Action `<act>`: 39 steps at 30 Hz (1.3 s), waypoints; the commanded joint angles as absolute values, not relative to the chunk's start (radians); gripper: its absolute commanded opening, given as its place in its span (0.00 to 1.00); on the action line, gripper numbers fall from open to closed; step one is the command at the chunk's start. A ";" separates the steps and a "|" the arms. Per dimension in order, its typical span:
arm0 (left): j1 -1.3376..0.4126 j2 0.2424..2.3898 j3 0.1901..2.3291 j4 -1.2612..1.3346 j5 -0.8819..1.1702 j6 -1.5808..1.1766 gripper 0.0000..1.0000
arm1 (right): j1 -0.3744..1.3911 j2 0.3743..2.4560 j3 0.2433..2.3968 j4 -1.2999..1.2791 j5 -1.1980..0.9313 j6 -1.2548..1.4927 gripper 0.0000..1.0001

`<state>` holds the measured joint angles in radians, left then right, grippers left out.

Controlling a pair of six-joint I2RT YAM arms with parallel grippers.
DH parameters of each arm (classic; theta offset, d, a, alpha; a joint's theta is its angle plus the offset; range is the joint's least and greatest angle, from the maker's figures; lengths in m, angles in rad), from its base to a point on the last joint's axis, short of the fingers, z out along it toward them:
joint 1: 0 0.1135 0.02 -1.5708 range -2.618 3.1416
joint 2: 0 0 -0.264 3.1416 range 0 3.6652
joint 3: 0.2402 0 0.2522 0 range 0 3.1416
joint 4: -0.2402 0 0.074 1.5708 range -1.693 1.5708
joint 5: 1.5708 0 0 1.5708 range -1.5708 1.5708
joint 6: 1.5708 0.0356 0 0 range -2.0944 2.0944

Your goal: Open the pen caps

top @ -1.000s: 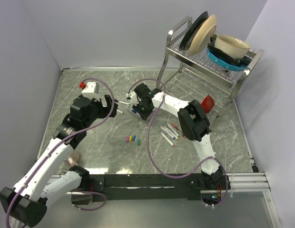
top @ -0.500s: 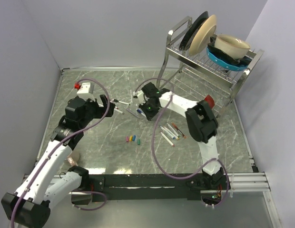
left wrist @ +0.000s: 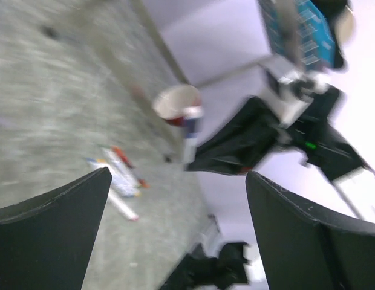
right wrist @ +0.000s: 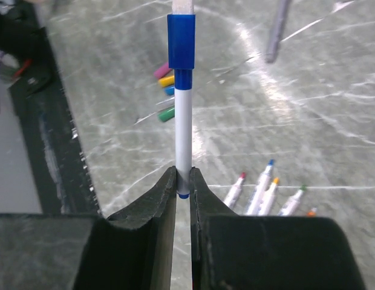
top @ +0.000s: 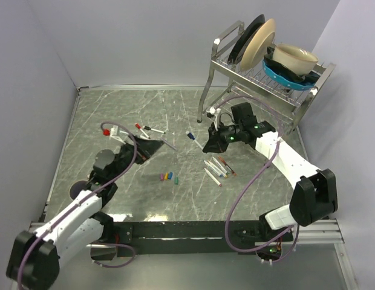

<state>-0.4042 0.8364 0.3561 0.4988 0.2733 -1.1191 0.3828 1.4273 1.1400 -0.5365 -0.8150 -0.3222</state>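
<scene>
Pinching pen (right wrist: pixel 182 133) tail, right gripper (right wrist: pixel 182 176) jaws sit well off blue cap (right wrist: pixel 181 41)

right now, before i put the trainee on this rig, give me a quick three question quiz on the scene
1. True or false: the left gripper is shut on a pen.
2. Which colour is the cap on the pen held by the right gripper? A red, B blue, C green.
3. Fill in: in the top view, the loose caps lie to the ___ of the cluster of pens.
Key: 1 false, it is open and holds nothing; 2 B; 3 left.
</scene>
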 commanded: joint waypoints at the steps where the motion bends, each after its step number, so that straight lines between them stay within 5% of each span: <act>1: -0.567 0.926 0.495 0.706 0.139 -1.155 1.00 | 0.379 1.416 1.115 -0.535 -0.971 -0.347 0.00; 11: -0.710 1.106 0.626 0.510 -0.121 -1.135 0.85 | 0.379 1.425 1.126 -0.555 -1.046 -0.342 0.00; 22: -0.772 1.270 0.738 0.448 -0.123 -1.147 0.64 | 0.380 1.450 1.124 -0.542 -1.034 -0.333 0.00; 31: -0.784 1.286 0.742 0.442 -0.109 -1.137 0.01 | 0.399 1.471 1.127 -0.554 -1.025 -0.353 0.02; 32: -0.784 1.282 0.741 0.446 -0.100 -1.134 0.01 | 0.399 1.474 1.129 -0.561 -1.038 -0.360 0.09; 35: -0.784 1.279 0.726 0.495 -0.036 -1.109 0.01 | 0.402 1.479 1.132 -0.606 -1.138 -0.423 0.55; 36: -0.784 1.281 0.718 0.523 -0.009 -1.094 0.01 | 0.402 1.477 1.132 -0.610 -1.155 -0.434 0.99; 39: -0.785 1.311 0.695 0.641 0.107 -1.091 0.01 | 0.403 1.445 1.086 -0.516 -1.189 -0.359 1.00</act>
<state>-0.7803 1.2968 0.7055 0.4603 -0.0429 -1.1263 0.3946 1.4757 1.1072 -0.5804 -1.0859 -0.3859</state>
